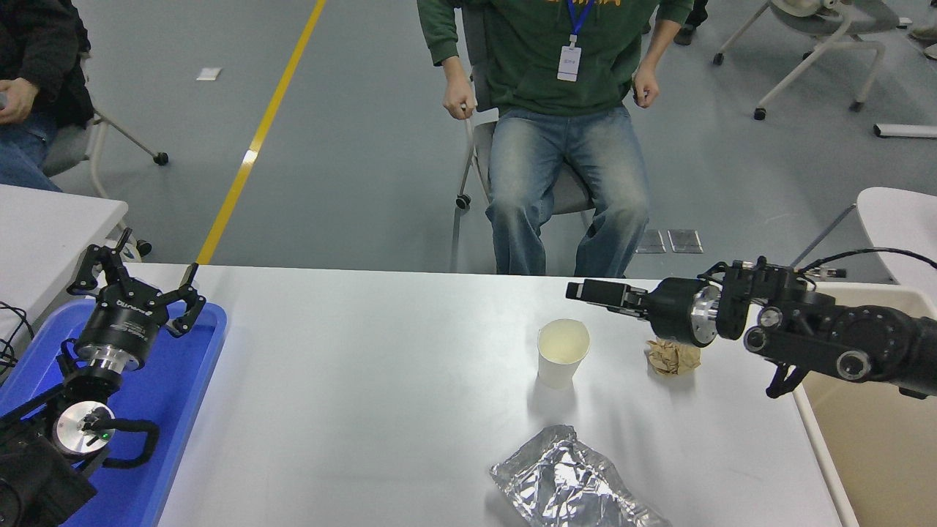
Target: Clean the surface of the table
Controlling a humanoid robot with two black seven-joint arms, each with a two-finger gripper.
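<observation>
The table surface [366, 380] is wide and matte white. On its right half stand a white paper cup [562, 353], a crumpled brown paper ball [675, 359] and, at the front edge, a crinkled silver foil bag [571, 483]. My right gripper [580, 290] reaches in level from the right, pointing left. It hovers above the table just behind the cup, and its wrist covers the top of the paper ball. It holds nothing that I can see. My left gripper [139, 277] is open and empty, parked over the blue tray [176, 410] at the lower left.
A beige bin [871, 439] stands against the table's right edge. A seated person in a green top and jeans [564, 146] faces the table from the far side. Another person [29, 80] sits at the upper left. A small white table [44, 219] is at the left, a rounded white tabletop [900, 227] at the right.
</observation>
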